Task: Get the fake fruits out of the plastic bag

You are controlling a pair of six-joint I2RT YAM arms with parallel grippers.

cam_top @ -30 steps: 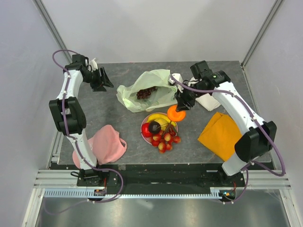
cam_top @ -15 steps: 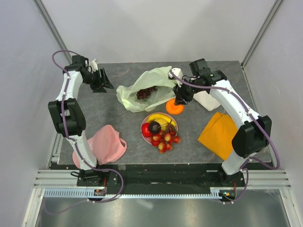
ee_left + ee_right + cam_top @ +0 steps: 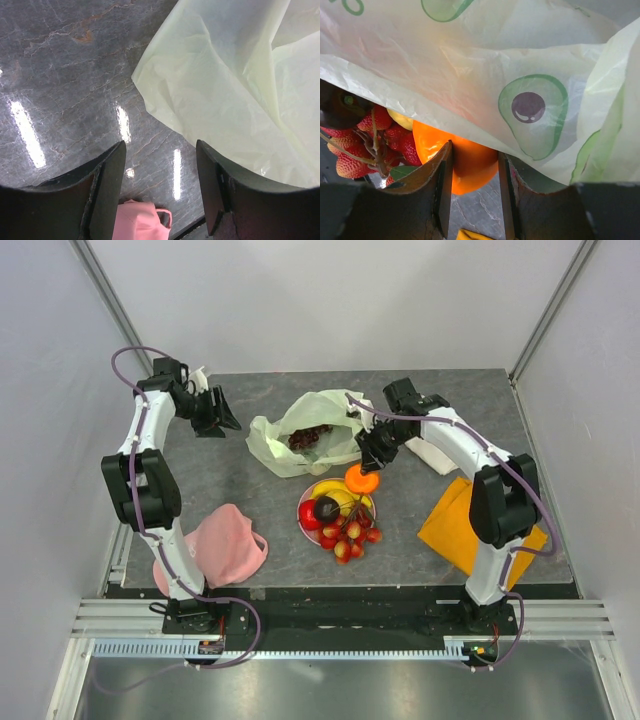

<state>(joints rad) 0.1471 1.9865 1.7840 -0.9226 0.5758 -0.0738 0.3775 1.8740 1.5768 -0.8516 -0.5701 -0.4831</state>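
Right wrist, avocado-print plastic bag [image 3: 470, 60], gripped orange [image 3: 470, 162]

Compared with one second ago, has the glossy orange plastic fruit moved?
Yes. The glossy orange plastic fruit, between the right arm's fingers, has shifted slightly left, closer over the round pink plate.

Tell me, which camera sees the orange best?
The right wrist camera. There the orange looks big and close, sitting between the fingers of the right gripper, though the plastic bag covers its top. The top camera shows it tiny, just under that gripper. The left wrist camera does not show it at all.
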